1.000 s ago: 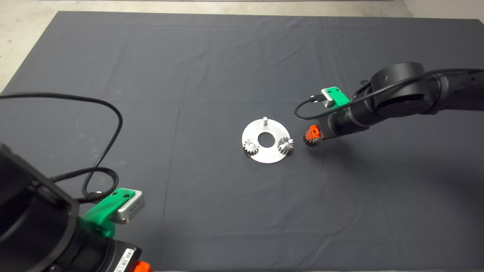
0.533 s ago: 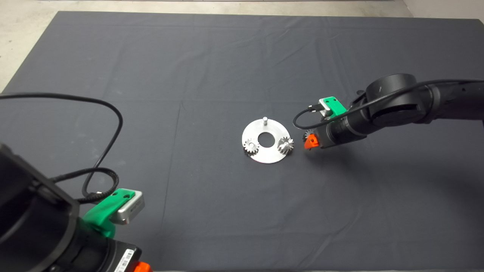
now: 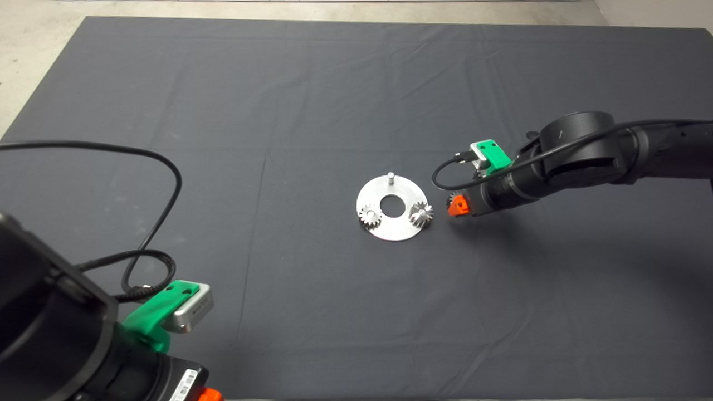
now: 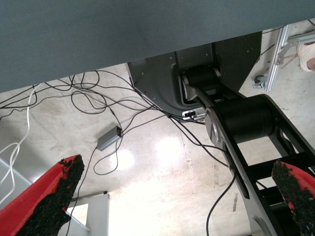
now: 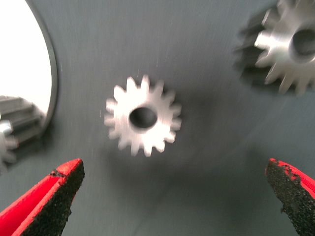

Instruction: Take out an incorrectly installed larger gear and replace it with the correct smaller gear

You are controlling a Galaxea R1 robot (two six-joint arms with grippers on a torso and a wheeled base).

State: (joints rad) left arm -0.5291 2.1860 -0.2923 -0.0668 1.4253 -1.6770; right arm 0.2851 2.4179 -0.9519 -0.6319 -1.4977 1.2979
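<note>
In the right wrist view a smaller gear (image 5: pixel 143 116) lies flat on the dark mat, centre hole up. My right gripper (image 5: pixel 173 167) hovers over it, open, with one red finger (image 5: pixel 49 196) on each side and well clear of it. A larger gear (image 5: pixel 290 44) lies on the mat beside it, cut off by the picture's edge. In the head view the right gripper (image 3: pixel 457 206) sits just right of the round steel plate (image 3: pixel 398 228) and covers most of the loose gears. The plate carries two small gears (image 3: pixel 369 215) (image 3: pixel 421 213) and one bare pin (image 3: pixel 391 177). My left gripper (image 3: pixel 209 394) is parked at the lower left, open.
The plate's rim (image 5: pixel 29 73) and one mounted gear (image 5: pixel 12 128) show in the right wrist view. A black cable (image 3: pixel 161 167) loops over the mat's left side. The left wrist view shows floor cables (image 4: pixel 98 98) and the robot's base (image 4: pixel 236 113).
The right gripper has shifted slightly toward the mat's near side and now covers most of the loose gear that showed beneath its finger a second ago. The left arm barely moved.
</note>
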